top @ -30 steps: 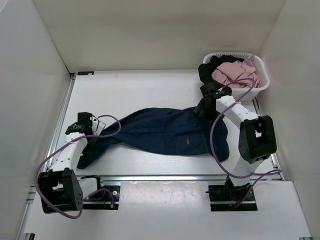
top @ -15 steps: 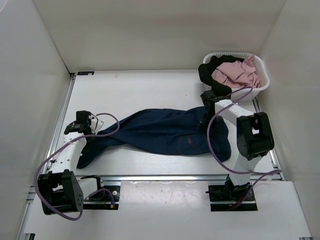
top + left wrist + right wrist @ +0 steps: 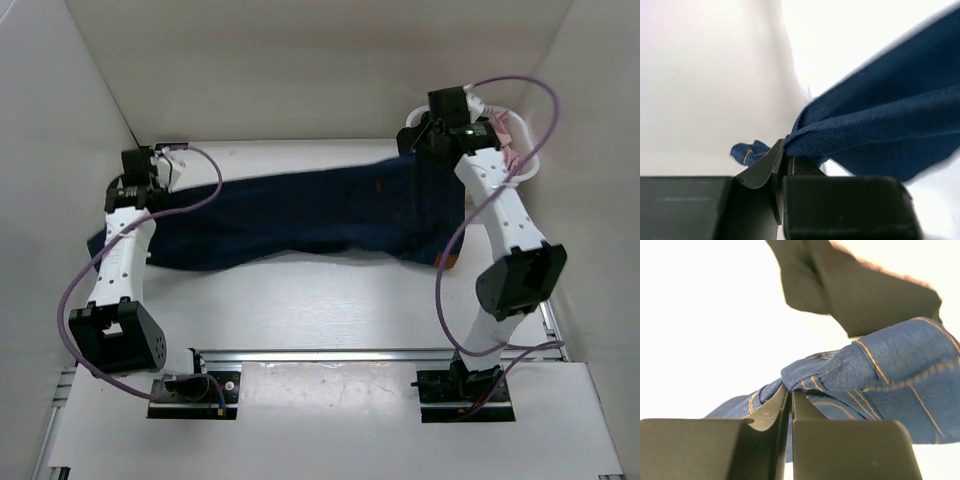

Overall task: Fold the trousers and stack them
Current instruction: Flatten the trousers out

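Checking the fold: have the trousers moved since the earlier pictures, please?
Yes. The trousers moved away from the near rail, toward the back wall.

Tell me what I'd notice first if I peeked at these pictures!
The big dark blue trousers, stretched wide across the white table. The left claw pinches one end at the far left, and the right claw pinches the other at the far right, by the white basket.
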Available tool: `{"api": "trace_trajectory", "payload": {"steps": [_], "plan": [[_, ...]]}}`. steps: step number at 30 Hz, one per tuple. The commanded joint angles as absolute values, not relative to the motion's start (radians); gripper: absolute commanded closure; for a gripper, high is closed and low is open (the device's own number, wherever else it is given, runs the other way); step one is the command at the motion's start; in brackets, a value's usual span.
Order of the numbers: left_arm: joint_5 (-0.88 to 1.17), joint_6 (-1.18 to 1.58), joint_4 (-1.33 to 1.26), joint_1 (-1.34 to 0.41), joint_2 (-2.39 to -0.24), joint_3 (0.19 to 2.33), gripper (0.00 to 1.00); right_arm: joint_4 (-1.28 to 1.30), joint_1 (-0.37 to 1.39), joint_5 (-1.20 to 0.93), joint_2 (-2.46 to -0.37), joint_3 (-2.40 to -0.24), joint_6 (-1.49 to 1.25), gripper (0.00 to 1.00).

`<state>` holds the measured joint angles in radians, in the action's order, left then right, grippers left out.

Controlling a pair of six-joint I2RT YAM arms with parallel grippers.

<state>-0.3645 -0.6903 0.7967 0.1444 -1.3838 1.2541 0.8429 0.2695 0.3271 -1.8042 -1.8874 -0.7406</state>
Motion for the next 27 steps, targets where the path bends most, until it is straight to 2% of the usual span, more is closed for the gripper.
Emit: {"api": "trace_trajectory", "payload": {"steps": [1,4,5,11,12,13,14,15,16,18,19,24,27], "plan": [[-0.455,-0.733,0.747,0.161,-1.376,1.414,0.85,0.977,0.247,0.367,-1.686,-1.971,-0.666,1.00],[-0.466,-0.767,0.756,0.161,-1.339,1.378,0.85,0.986,0.247,0.345,-1.546,-1.800,-0.685,1.00],[-0.466,-0.776,0.756,0.161,-1.295,1.296,0.85,0.986,0.247,0.333,-1.501,-1.640,-0.699,1.00],[-0.437,-0.824,0.796,0.161,-1.068,0.875,0.85,0.962,0.247,0.255,-1.081,-1.058,-0.902,1.00],[-0.422,-0.834,0.813,0.161,-1.045,0.827,0.83,0.962,0.247,0.242,-1.037,-0.983,-0.928,0.95],[-0.402,-0.834,0.833,0.161,-1.023,0.781,0.77,0.962,0.247,0.242,-1.001,-0.851,-0.955,0.72],[-0.362,-0.845,0.853,0.161,-0.987,0.737,0.61,0.974,0.247,0.226,-0.965,-0.791,-1.006,0.66],[-0.362,-0.845,0.867,0.161,-0.970,0.657,0.51,0.974,0.247,0.216,-0.903,-0.738,-1.020,0.59],[-0.362,-0.836,0.889,0.161,-0.956,0.628,0.34,0.985,0.247,0.216,-0.876,-0.697,-1.038,0.44],[-0.351,-0.813,0.920,0.161,-0.919,0.597,0.20,0.995,0.247,0.225,-0.819,-0.621,-1.068,0.38],[-0.351,-0.813,0.934,0.161,-0.907,0.597,0.17,0.996,0.247,0.242,-0.807,-0.611,-1.084,0.32],[-0.397,-0.766,1.005,0.170,-0.868,0.607,0.07,0.977,0.238,0.331,-0.833,-0.611,-1.103,0.20],[-0.468,-0.747,1.005,0.213,-0.868,0.607,0.07,0.944,0.238,0.396,-0.906,-0.656,-1.092,0.14]]}}
